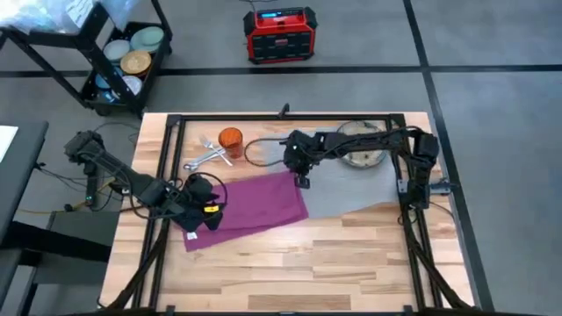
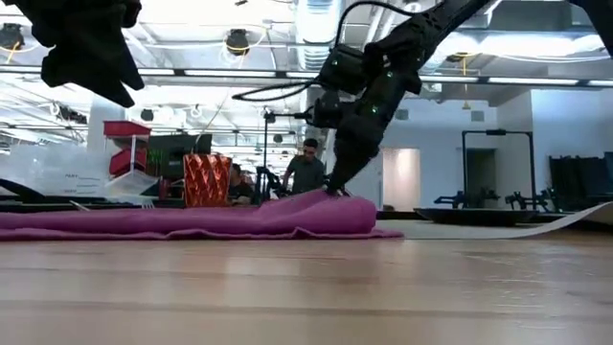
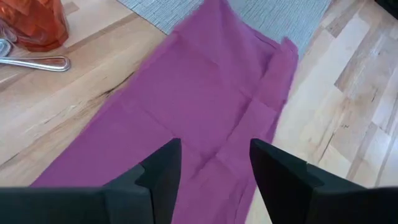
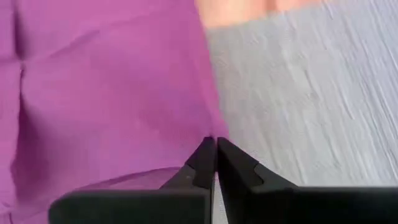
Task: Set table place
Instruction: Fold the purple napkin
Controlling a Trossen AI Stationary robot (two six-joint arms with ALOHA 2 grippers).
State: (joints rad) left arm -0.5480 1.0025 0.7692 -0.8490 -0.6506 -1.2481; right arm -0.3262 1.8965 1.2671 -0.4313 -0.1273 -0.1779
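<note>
The magenta napkin (image 1: 255, 206) lies spread on the table (image 1: 351, 263), with its right part over the grey mat (image 1: 351, 189). My right gripper (image 1: 302, 180) is shut on the napkin's far right edge. Over the napkin's left end, my left gripper (image 3: 214, 149) hangs open, raised clear of the cloth (image 2: 86, 48). The orange cup (image 1: 230, 140) and steel cutlery (image 1: 206, 155) stand on the far left of the table. The beige plate (image 1: 360, 145) rests on the mat's far side, partly behind my right arm. My right gripper pinches the napkin's edge (image 4: 208, 134) between its two fingertips, where the cloth meets the mat (image 4: 298, 93). The fingers come down from above on a slant. The cloth rises in a small hump (image 2: 321, 203) at the fingertips, and the rest lies flat.
A cart with bowls (image 1: 132, 53) stands beyond the table's far left corner, and a red box (image 1: 279, 33) sits on the floor behind. A person (image 2: 306, 172) is in the room behind. Bare wood lies along the near edge (image 1: 290, 281).
</note>
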